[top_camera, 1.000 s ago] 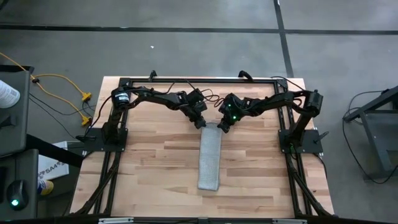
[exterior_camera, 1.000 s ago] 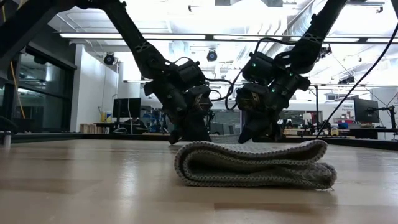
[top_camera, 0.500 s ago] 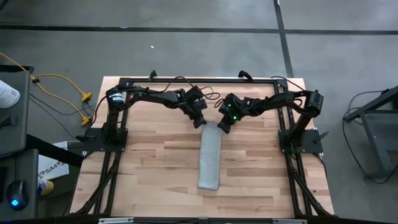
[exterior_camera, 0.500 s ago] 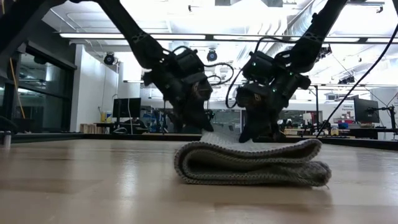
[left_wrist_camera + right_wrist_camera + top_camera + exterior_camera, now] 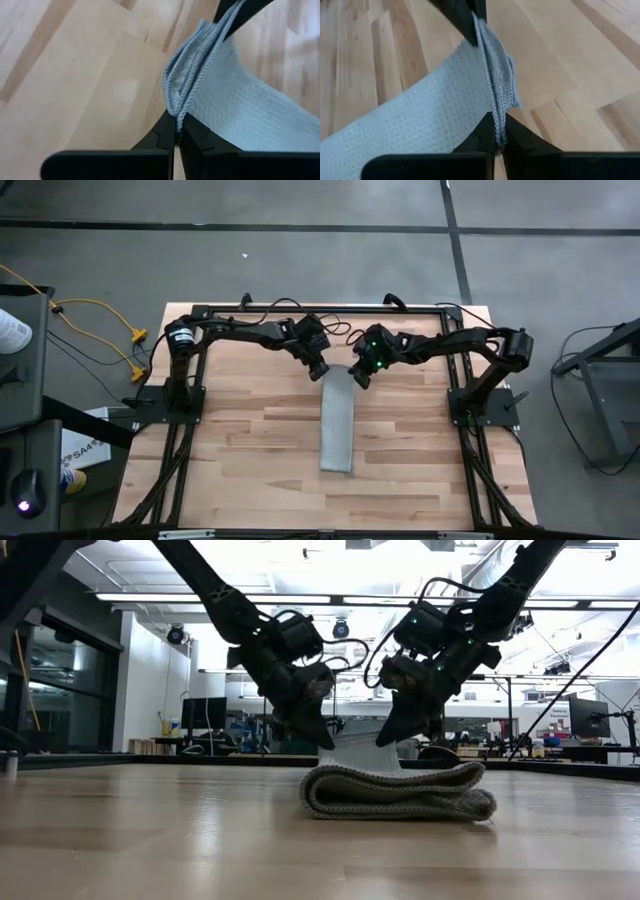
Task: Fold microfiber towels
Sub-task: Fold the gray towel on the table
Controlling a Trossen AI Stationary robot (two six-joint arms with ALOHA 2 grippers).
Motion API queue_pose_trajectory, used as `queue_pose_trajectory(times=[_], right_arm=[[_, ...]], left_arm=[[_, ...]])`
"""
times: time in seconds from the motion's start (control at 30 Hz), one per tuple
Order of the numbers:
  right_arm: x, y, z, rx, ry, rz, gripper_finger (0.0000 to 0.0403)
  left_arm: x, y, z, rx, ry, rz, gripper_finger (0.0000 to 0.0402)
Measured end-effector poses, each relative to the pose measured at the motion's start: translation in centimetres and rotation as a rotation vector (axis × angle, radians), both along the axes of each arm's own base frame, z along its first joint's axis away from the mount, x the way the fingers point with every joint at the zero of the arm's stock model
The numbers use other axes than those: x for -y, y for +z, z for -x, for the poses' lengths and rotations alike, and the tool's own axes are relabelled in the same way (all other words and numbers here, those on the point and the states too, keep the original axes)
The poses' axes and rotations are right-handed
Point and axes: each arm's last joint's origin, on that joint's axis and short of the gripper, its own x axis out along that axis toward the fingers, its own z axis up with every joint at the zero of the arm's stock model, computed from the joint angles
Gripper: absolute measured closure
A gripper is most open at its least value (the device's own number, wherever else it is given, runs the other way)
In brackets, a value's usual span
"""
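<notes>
Two dark arms meet over the far middle of the wooden table (image 5: 250,440), both gripping the same end of one cloth. Microfiber towel (image 5: 337,425): light grey, fine woven texture, folded into a long narrow strip running near-to-far down the table's centre line.

Left gripper (image 5: 320,372) sits just left of the towel's far end, fingers pinched tight on the left corner. Left wrist view confirms it: the two dark fingers (image 5: 162,137) are closed together with the stitched, bunched hem caught between them. Right gripper (image 5: 358,378) sits just right of the same end, also clamped on the cloth. Right wrist view shows its fingers (image 5: 516,134) closed on the gathered edge, with the other arm's dark fingertips holding the cloth farther along.

Low view: far end of the towel is lifted off the wood, rising as a short pale flap up to the two grippers. The rest lies flat on the table in a doubled layer, with a rounded fold at the left and a looser edge at the right. Near end rests on the table, well apart from both grippers.

Green lights glow on the right arm's wrist (image 5: 430,635). Black frame (image 5: 320,309) borders the table's far edge.
</notes>
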Motion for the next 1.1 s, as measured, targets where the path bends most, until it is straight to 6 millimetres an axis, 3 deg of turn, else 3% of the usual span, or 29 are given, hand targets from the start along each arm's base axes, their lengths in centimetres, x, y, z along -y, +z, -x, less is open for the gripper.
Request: queue_pose_trajectory(times=[0.17, 0.53, 1.1], right_arm=[[-0.4, 0.0, -0.2, 0.001, 0.015, 0.009, 0.0398], [-2.9, -0.1, -1.0, -0.028, 0.057, 0.045, 0.0398], [-9.2, 0.4, -1.9, -0.062, 0.083, 0.141, 0.0398]], left_arm=[[0.0, 0.5, 0.3, 0.003, -0.006, 0.012, 0.0400], [2.9, 1.2, -0.2, -0.029, -0.059, -0.006, 0.0400], [8.3, 3.0, -0.3, -0.092, -0.122, -0.090, 0.0400]])
